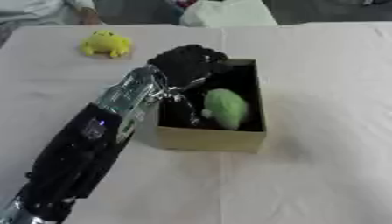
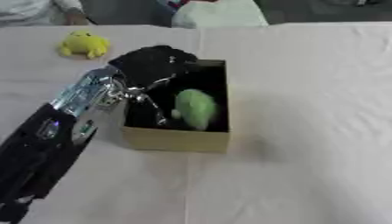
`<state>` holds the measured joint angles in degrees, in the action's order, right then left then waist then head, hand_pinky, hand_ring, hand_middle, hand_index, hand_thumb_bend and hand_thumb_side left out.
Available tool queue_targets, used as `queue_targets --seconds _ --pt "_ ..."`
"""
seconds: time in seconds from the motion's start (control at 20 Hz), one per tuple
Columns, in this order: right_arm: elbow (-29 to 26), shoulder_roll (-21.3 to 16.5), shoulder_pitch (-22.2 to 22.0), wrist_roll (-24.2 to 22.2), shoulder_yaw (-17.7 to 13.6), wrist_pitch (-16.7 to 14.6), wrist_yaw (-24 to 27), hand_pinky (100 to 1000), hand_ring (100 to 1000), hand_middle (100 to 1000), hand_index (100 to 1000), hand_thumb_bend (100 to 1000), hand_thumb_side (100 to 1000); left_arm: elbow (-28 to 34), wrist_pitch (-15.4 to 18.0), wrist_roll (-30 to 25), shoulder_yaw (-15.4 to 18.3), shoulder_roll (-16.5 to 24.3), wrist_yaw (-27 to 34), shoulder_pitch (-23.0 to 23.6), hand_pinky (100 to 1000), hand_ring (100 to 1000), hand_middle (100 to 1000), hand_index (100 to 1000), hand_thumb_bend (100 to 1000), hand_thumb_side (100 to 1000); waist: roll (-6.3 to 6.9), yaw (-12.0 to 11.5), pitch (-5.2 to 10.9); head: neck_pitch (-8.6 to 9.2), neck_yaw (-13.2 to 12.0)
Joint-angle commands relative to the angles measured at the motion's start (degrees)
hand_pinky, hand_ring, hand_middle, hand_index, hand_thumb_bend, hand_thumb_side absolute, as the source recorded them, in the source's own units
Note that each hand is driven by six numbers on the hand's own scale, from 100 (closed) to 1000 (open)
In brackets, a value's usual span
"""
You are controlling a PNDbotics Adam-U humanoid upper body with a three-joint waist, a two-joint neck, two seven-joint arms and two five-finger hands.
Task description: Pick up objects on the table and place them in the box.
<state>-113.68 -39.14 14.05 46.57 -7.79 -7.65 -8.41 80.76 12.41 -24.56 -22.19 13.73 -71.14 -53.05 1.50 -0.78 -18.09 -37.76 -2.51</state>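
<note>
Green object (image 1: 226, 107) already in box (image 1: 211, 139); yellow toy (image 1: 106, 43) left on surface — left hand (image 1: 187, 63) over box, grip unclear, possibly empty.

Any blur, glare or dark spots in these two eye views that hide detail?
Left eye view: soft all over; the left hand is a black blur over the box, fingers unreadable; the dark box interior swallows detail around the green object. Right eye view: same softness; the yellow toy lacks fine features; the table is evenly lit, with no glare and only a faint shadow right of the box.
</note>
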Motion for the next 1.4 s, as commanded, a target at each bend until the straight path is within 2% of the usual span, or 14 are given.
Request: queue_targets --seconds 0.05,0.3,0.45,0.7,1.15,1.4 --pt "-0.91 -1.33 0.04 0.25 -0.93 0.11 -0.27 754 706 672 770 158 987 3.63 -1.67 1.56 3.06 2.26 1.48 -2.00 914 922 887 947 632 514 -0.41 -0.14 1.51 -0.47 0.34" --pt "-0.91 -1.43 -0.44 0.56 -1.22 0.06 -0.38 753 706 672 770 157 988 9.77 -4.69 5.33 7.44 6.12 5.25 -2.12 861 860 816 912 620 485 -0.42 -0.68 1.85 -0.95 1.27" --pt "-0.91 -1.58 -0.72 0.75 -1.37 0.08 -0.53 753 706 672 770 158 988 13.60 -6.62 7.34 9.02 9.57 7.61 -1.45 862 861 820 913 630 483 -0.30 -1.12 1.98 -1.31 1.90" --pt "-0.91 -1.94 -1.05 0.95 -1.53 0.12 -0.84 753 706 673 770 159 989 16.85 -10.19 6.06 11.86 15.83 11.50 -0.62 870 873 840 914 644 487 -0.15 -1.58 2.02 -1.55 2.71" --pt "-0.91 -2.51 -0.71 0.93 -1.44 0.07 -1.06 753 706 672 770 162 991 10.55 -13.96 3.99 15.84 26.94 18.53 0.58 879 877 849 924 656 498 -0.17 -1.29 1.44 -1.16 1.62" --pt "-0.91 -2.65 -0.38 0.71 -1.28 0.10 -1.03 752 706 672 770 164 991 4.49 -15.07 2.64 17.01 29.28 21.82 0.26 882 881 856 928 669 455 -0.09 -0.99 1.00 -0.61 0.54"
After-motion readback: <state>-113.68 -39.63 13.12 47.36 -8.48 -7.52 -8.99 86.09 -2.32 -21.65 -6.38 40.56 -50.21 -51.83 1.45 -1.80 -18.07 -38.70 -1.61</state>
